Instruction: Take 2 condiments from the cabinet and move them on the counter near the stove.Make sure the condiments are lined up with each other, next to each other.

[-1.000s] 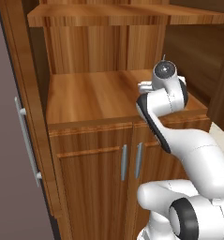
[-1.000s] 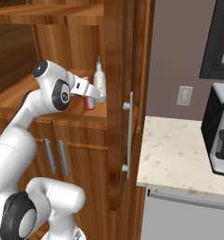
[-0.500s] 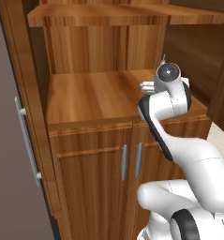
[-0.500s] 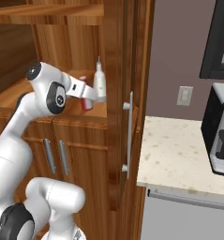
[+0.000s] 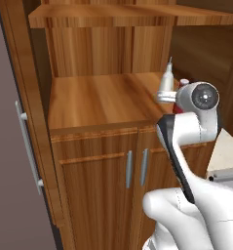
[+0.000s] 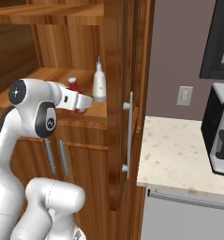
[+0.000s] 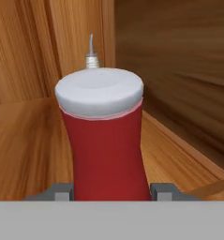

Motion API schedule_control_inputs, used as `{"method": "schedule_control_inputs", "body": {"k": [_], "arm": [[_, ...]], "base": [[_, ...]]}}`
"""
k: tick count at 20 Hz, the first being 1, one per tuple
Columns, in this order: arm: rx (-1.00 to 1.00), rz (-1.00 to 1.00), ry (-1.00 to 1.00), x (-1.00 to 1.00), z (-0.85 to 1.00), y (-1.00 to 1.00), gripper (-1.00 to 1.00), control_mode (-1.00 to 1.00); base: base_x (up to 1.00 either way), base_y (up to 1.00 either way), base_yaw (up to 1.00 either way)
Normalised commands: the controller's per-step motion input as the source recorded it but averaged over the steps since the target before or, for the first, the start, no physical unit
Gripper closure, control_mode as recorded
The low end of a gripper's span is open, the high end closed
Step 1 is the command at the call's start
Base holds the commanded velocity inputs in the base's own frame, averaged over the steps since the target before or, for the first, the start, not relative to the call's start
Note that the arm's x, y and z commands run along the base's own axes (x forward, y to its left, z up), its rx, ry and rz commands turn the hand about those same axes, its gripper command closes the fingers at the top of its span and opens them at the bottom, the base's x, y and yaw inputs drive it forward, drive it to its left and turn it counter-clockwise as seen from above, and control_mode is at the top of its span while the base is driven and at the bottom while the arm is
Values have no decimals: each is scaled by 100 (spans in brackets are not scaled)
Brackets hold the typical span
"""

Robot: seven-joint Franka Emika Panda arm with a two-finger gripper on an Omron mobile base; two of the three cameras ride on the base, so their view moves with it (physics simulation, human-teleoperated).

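The robot's hand (image 7: 111, 191) is clamped low around the red pale-capped bottle (image 7: 106, 140) on the wood-grain cabinet's shelf (image 5: 93, 100), leaving the whitish pointed-nozzle bottle (image 6: 99, 84) just behind untouched, probably to lift the nearer one out first.

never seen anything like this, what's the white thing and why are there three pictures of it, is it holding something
The white thing is a robot arm on a base that can drive, in a simulated kitchen. Two pictures come from cameras on the base, one behind the arm on its left and one on its right, so they show the same scene from two sides. The third comes from a camera on the hand, looking along the gripper.

The arm reaches into an open wooden cabinet. On its shelf stand two small bottles: a red bottle with a pale cap, and just behind it a whitish bottle with a thin nozzle. In the hand view the red bottle sits between the two fingertips, and the gripper is shut on it.

To the right is a speckled counter.
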Motion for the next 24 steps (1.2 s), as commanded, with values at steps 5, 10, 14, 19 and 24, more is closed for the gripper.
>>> {"method": "schedule_control_inputs", "body": {"k": [5, 10, 14, 19, 24], "arm": [[1, 15, 7, -41, 72, 0, 100, -100], [0, 16, 14, -47, 32, 2, 100, -100], [0, 17, 2, -54, -5, 9, 100, -100], [0, 18, 0, -58, -2, 5, 100, -100], [0, 11, -1, -45, 0, 3, 100, -100]], "base": [[0, 0, 0], [0, 0, 0], [0, 0, 0], [0, 0, 0], [0, 0, 0]]}}
